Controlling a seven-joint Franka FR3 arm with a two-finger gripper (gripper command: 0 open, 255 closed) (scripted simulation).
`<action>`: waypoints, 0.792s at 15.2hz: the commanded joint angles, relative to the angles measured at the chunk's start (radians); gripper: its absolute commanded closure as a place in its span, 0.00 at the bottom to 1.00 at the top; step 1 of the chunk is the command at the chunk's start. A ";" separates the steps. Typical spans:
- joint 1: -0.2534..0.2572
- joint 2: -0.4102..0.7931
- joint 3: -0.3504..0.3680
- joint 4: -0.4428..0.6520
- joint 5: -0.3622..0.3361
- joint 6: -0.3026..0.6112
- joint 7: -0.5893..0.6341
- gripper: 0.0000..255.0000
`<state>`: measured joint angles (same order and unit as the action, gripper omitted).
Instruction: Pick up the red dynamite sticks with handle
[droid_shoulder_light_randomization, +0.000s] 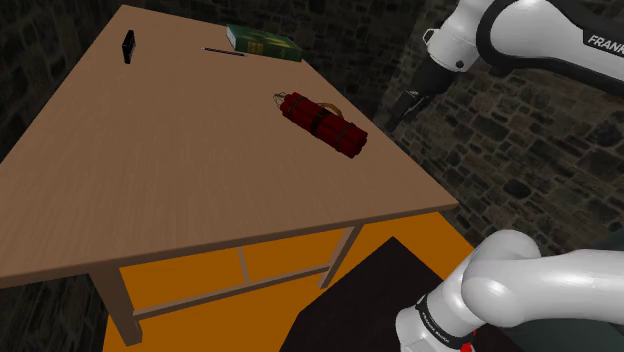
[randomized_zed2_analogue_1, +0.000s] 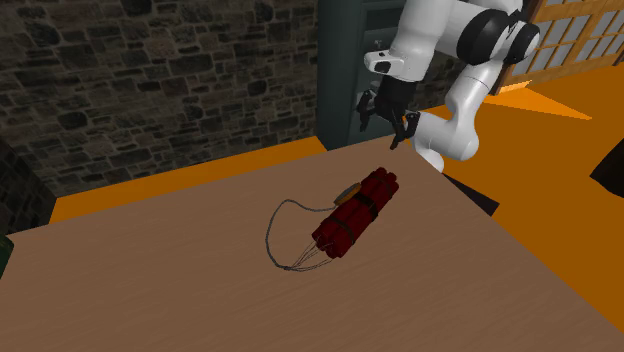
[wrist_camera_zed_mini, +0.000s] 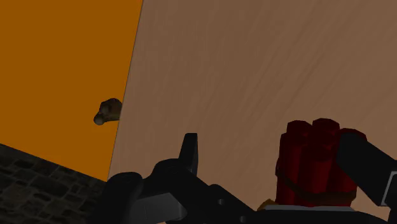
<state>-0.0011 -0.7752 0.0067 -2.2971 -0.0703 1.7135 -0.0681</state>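
open gripper hangs clear of red dynamite bundle at table's edge

the bundle of red dynamite sticks (droid_shoulder_light_randomization: 322, 123) lies flat on the wooden table (droid_shoulder_light_randomization: 150, 170), near the edge that faces the white arm (droid_shoulder_light_randomization: 530, 35). dark bands bind the bundle, and a tan handle (randomized_zed2_analogue_1: 348, 192) arches from its side. in the second exterior view, thin grey wires (randomized_zed2_analogue_1: 285, 235) loop out from one end of the sticks and trail across the tabletop.

the black gripper (randomized_zed2_analogue_1: 387, 120) hangs in the air well apart from the bundle, out by the table's edge, with its two fingers spread and nothing between them. in the wrist view the fingers (wrist_camera_zed_mini: 189, 153) come in on either side of the sticks' round red ends, and the pale table edge runs beside an orange floor (wrist_camera_zed_mini: 57, 63). a small brown lump (wrist_camera_zed_mini: 108, 111) shows just beyond that edge; what it is cannot be told.

at the far end of the table in the shoulder view, a green book (droid_shoulder_light_randomization: 263, 42) lies flat with a thin dark pen (droid_shoulder_light_randomization: 224, 50) just beside it. a small black object (droid_shoulder_light_randomization: 128, 46) sits well apart from them, towards the shoulder view's left.

dark stone walls (randomized_zed2_analogue_1: 150, 70) stand behind the table in the second exterior view. the orange floor shows again beneath the table, and the arm's dark stand (droid_shoulder_light_randomization: 360, 300) sits at the shoulder view's lower right.
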 joint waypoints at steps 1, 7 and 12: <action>0.000 0.000 0.000 0.000 0.000 0.000 0.000 0.00; -0.083 0.306 0.153 0.239 -0.006 -0.043 0.342 0.00; -0.133 0.589 0.239 0.506 -0.058 -0.137 0.621 0.00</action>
<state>-0.1239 -0.2485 0.2324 -1.8532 -0.1147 1.6008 0.4936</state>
